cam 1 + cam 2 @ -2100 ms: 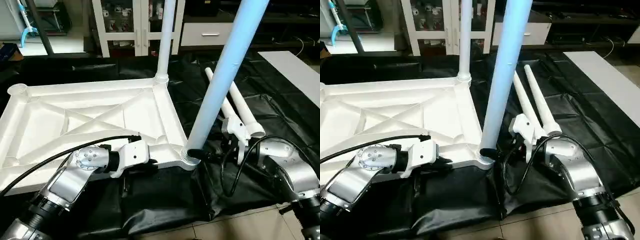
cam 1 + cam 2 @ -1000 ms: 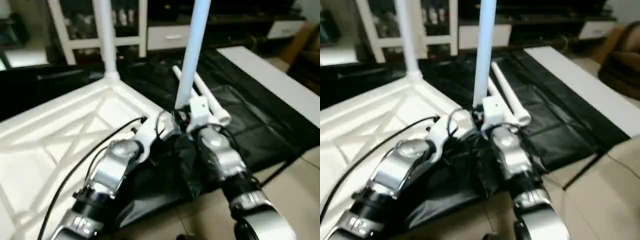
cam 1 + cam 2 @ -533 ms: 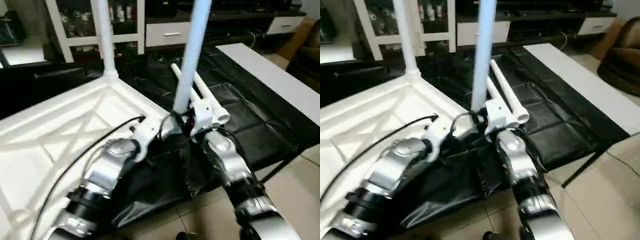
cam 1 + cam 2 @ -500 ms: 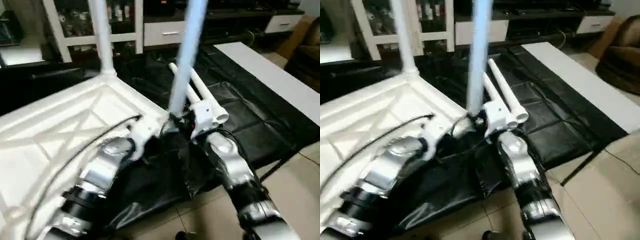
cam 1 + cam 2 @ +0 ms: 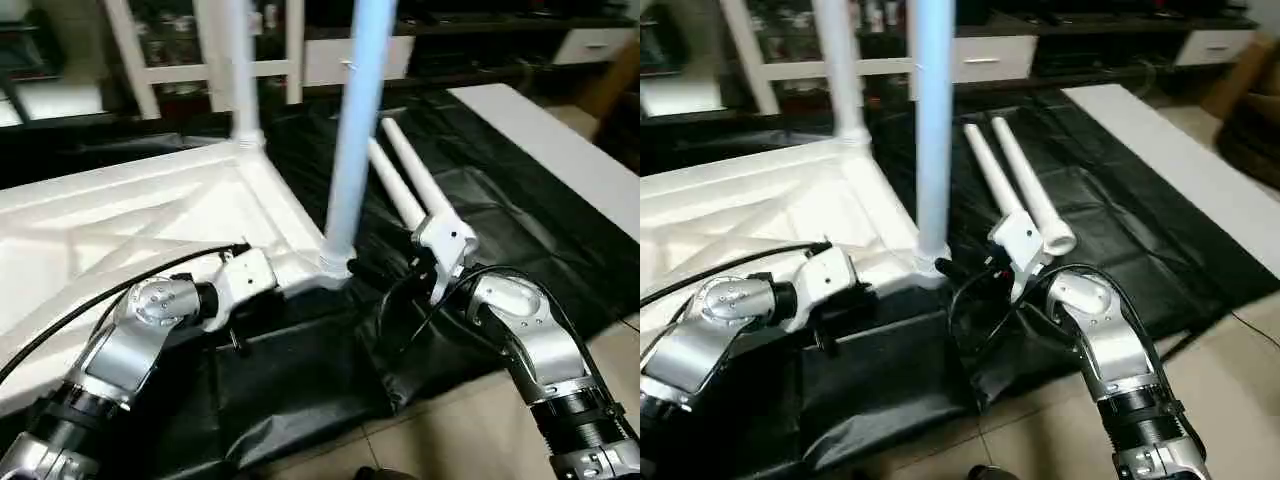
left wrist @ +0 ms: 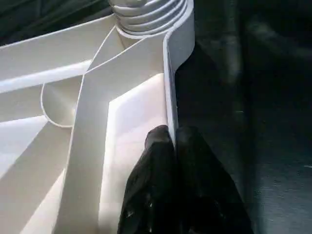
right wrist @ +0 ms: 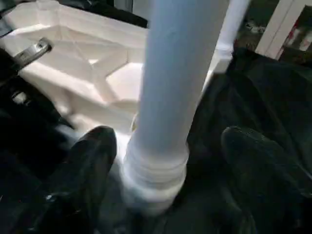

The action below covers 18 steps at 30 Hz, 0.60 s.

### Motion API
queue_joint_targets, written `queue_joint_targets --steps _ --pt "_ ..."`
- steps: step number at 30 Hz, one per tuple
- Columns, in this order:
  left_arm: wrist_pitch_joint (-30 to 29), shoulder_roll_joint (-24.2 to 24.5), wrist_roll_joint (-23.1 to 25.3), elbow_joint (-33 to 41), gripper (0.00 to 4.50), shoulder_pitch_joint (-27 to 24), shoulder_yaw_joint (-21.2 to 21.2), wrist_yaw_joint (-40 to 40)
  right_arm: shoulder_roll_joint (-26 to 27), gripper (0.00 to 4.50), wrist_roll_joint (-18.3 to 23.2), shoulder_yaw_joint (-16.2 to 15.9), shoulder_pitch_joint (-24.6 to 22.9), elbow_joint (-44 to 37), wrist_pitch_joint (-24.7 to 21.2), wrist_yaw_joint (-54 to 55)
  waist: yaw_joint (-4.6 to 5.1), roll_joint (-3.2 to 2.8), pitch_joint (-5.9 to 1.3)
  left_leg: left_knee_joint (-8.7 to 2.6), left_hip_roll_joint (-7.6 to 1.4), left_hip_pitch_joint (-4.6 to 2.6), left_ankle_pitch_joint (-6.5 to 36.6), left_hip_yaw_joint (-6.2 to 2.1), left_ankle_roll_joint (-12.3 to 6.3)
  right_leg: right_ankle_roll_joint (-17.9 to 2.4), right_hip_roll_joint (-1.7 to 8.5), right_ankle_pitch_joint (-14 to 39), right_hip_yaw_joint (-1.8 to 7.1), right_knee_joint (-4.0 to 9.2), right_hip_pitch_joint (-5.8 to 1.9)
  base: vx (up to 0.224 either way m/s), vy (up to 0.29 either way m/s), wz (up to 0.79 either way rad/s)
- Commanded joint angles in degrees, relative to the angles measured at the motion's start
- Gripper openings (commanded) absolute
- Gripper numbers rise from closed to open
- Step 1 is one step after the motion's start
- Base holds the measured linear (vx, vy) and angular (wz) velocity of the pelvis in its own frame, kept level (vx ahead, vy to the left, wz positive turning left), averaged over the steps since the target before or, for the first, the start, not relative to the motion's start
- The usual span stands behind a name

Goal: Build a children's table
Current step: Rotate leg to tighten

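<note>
Pinching the table top (image 6: 122,126) rim, the left gripper (image 6: 174,141) is steadying it; right gripper (image 7: 168,161) is standing released around the seated leg (image 5: 352,140), needing clean withdrawal.

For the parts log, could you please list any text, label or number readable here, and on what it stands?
None can be read: the table top, the standing legs, the loose legs and the robot's arms show no legible print. Items in the cabinet are too blurred to read.

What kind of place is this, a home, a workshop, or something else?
Probably a furnished indoor room used as a test space. A white glass-door cabinet and a drawer unit stand at the back, the floor is tiled, and a black sheet covers the work area.
</note>
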<state>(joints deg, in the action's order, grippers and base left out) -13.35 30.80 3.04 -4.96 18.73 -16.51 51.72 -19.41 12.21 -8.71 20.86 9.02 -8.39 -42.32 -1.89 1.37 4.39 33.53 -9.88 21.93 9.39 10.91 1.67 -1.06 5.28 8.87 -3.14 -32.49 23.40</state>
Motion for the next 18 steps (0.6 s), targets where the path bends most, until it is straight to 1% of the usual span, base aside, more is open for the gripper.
queue_joint_targets --steps 1,3,4,5,6,7,8,9,10,11,12,13,14,15,18 --pt "1.0 -0.2 -1.7 2.2 0.00 -1.2 -1.6 2.9 -1.2 3.95 0.6 1.1 -0.3 -1.5 -1.3 0.1 -0.14 -0.54 -3.93 -5.07 -3.30 -2.45 23.4 -1.04 1.76 -9.5 2.56 15.9 2.49 3.02 -0.84 0.000 0.000 0.00" --pt "1.7 0.7 -3.0 3.3 0.00 -1.9 -2.4 5.2 -1.4 3.95 0.7 0.5 -0.4 -1.2 -1.6 -1.0 -0.38 -0.25 -3.91 -4.79 -3.17 -2.55 22.4 -0.56 1.14 -9.5 2.35 15.5 2.89 2.95 -0.60 0.000 0.000 0.00" --pt "2.1 1.0 -3.0 3.4 0.00 -1.9 -2.7 5.8 -1.4 3.95 0.8 0.4 -0.3 -1.0 -1.6 -1.5 -0.46 -0.50 -3.88 -4.71 -3.11 -2.51 22.1 -0.51 0.98 -9.4 2.34 15.5 3.04 2.89 -0.53 0.000 0.000 0.00" --pt "2.1 1.0 -3.0 3.4 0.00 -1.9 -2.7 5.8 -1.4 3.95 0.9 0.4 -0.3 -1.0 -1.6 -1.6 -0.35 -0.37 -4.05 -4.69 -3.05 -2.13 21.2 -0.53 0.61 -9.4 2.37 15.4 3.07 2.72 -0.93 0.000 0.000 0.00" --pt "3.2 1.9 -3.2 3.8 0.00 -2.1 -3.3 7.4 -1.7 3.95 1.1 -0.4 0.2 -0.4 -1.3 -3.9 -0.45 -0.34 -4.10 -4.71 -3.07 -1.86 20.0 -0.62 0.27 -9.2 2.46 15.2 3.01 2.62 -1.20 0.000 0.000 0.00" --pt "3.7 2.2 -3.1 4.0 0.00 -2.2 -3.5 8.1 -2.0 3.95 1.1 -1.0 0.4 0.1 -1.0 -5.8 -0.48 -0.38 -4.14 -4.72 -3.09 -1.85 19.4 -0.62 0.23 -9.2 2.47 14.9 2.98 2.51 -1.25 0.000 0.000 0.00" --pt "3.7 2.2 -3.1 4.0 0.00 -2.2 -3.5 8.1 -2.1 3.95 1.1 -1.0 0.5 0.1 -1.0 -6.0 -0.47 -0.29 -4.16 -4.67 -3.09 -1.73 18.4 -0.62 -0.12 -9.3 2.44 14.1 2.95 2.44 -1.37 0.000 0.000 0.00" --pt "3.9 2.2 -2.9 3.9 0.00 -2.1 -3.4 8.0 -2.1 3.95 1.2 -1.1 0.5 0.2 -1.0 -6.5 -0.55 -0.35 -4.20 -4.59 -3.15 -1.97 17.9 -0.49 -0.30 -9.6 2.37 13.3 2.97 2.41 -1.24 0.000 0.000 0.00" --pt "4.0 2.1 -2.6 3.7 0.00 -2.0 -3.2 7.7 -2.5 3.95 1.8 -1.4 0.5 0.2 -1.3 -7.9 -0.56 -0.20 -4.20 -4.52 -3.15 -1.99 17.4 -0.43 -0.43 -9.8 2.36 12.9 2.99 2.40 -1.22 0.000 0.000 0.00" --pt "4.1 2.0 -2.3 3.4 0.00 -1.9 -3.1 7.4 -2.9 3.95 2.2 -1.6 0.5 0.3 -1.4 -9.0 -0.66 -0.25 -4.23 -4.51 -3.17 -1.93 16.8 -0.46 -0.76 -10.1 2.36 12.4 2.96 2.25 -1.39 0.000 0.000 0.00" --pt "4.1 2.0 -2.2 3.2 0.00 -1.9 -3.0 7.3 -3.4 3.80 2.5 -1.8 0.7 0.8 -1.4 -10.2 -0.75 -0.26 -4.24 -4.52 -3.18 -1.77 16.1 -0.51 -0.91 -10.1 2.36 12.0 2.89 2.14 -1.59 0.000 0.000 0.00" --pt "4.2 2.0 -2.2 3.2 0.00 -1.8 -3.0 7.3 -3.6 3.70 2.6 -1.8 0.8 1.2 -1.4 -10.7 -0.78 -0.27 -4.26 -4.50 -3.20 -1.78 15.8 -0.51 -0.95 -10.2 2.38 11.8 2.89 2.09 -1.61 0.000 0.000 0.00" --pt "4.2 2.0 -2.2 3.2 0.00 -1.8 -3.0 7.3 -3.6 3.70 2.6 -1.8 0.8 1.2 -1.4 -10.7 -0.80 -0.23 -4.22 -4.52 -3.17 -1.70 15.7 -0.52 -0.93 -10.2 2.35 12.0 2.85 2.09 -1.64 0.000 0.000 0.00" --pt "4.1 2.1 -2.4 3.2 0.00 -1.8 -3.0 7.3 -3.7 3.59 2.8 -1.7 1.1 2.2 -1.1 -11.7 -0.81 -0.10 -4.17 -4.52 -3.16 -1.66 16.2 -0.56 -0.83 -10.2 2.44 13.2 2.84 2.17 -1.67 0.000 0.000 0.00" --pt "4.1 2.4 -3.0 3.5 0.00 -1.9 -3.2 7.7 -3.6 3.22 2.1 -1.7 2.4 4.6 -0.3 -13.2 -0.79 -0.02 -4.15 -4.51 -3.13 -1.68 17.3 -0.61 -0.41 -9.8 2.53 15.7 2.84 2.39 -1.63 0.000 0.000 0.00"
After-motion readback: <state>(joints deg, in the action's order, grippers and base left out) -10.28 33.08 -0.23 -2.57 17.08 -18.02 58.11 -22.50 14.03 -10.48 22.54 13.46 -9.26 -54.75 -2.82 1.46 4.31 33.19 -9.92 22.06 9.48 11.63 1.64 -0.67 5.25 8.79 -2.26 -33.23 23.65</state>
